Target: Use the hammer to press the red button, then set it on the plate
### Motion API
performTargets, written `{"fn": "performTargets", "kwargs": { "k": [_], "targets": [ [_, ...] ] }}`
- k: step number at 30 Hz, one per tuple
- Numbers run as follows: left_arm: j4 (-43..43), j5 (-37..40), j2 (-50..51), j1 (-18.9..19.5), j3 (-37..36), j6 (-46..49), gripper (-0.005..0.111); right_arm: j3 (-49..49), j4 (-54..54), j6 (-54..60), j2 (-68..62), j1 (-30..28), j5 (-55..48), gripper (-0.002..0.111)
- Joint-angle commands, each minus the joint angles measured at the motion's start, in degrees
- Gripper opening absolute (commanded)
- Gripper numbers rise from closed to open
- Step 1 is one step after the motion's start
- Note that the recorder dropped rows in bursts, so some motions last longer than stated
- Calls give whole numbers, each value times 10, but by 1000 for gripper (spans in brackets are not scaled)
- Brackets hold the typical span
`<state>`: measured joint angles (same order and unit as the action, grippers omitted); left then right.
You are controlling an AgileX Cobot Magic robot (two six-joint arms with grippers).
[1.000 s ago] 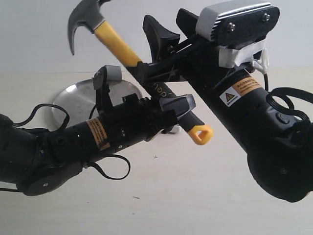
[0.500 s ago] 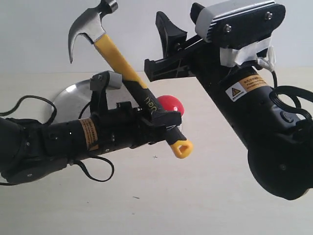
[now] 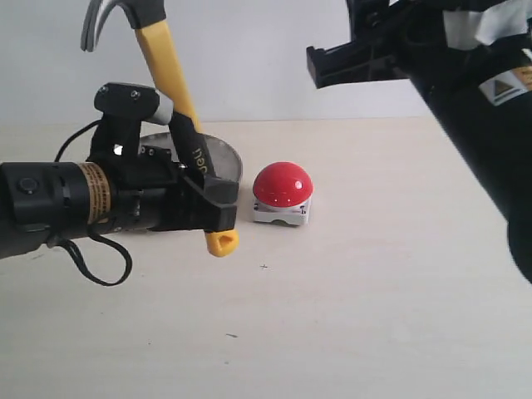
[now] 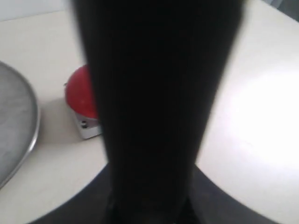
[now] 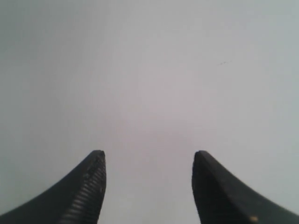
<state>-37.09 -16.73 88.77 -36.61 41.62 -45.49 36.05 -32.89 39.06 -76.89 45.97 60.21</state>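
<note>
My left gripper (image 3: 204, 187) is shut on the black grip of the hammer (image 3: 162, 62). The hammer stands nearly upright, its dark claw head at the top edge and its yellow end (image 3: 222, 242) hanging below the fingers. The red button (image 3: 283, 184) sits on the table just right of that yellow end, apart from it. The plate (image 3: 229, 155) is mostly hidden behind the left gripper. In the left wrist view the hammer handle (image 4: 154, 93) blocks the middle, with the red button (image 4: 79, 95) and the plate (image 4: 16, 121) beside it. My right gripper (image 3: 332, 66) (image 5: 148, 161) is open, raised high and empty.
The pale table (image 3: 349, 316) stretches in front of and right of the button. The right arm (image 3: 490, 108) fills the upper right of the exterior view. The right wrist view faces only a blank grey wall (image 5: 149, 70).
The left gripper carried the hammer leftward and tipped it more upright, uncovering the button. The right gripper, around the handle a second ago, came off and rose to the upper right.
</note>
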Motion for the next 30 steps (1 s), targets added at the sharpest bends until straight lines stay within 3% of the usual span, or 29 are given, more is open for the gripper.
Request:
{"fn": "performTargets", "kwargs": {
  "k": [1, 10, 24, 30],
  "targets": [
    [-4, 17, -41, 1, -1, 18, 0, 4, -60, 77, 56, 0, -34, 50],
    [-31, 138, -62, 1, -1, 21, 0, 4, -65, 109, 109, 0, -106, 45],
    [-57, 167, -74, 1, -1, 21, 0, 4, -62, 109, 109, 0, -108, 39],
    [-57, 157, -74, 1, -1, 20, 0, 4, -73, 123, 109, 0, -108, 19]
  ]
}}
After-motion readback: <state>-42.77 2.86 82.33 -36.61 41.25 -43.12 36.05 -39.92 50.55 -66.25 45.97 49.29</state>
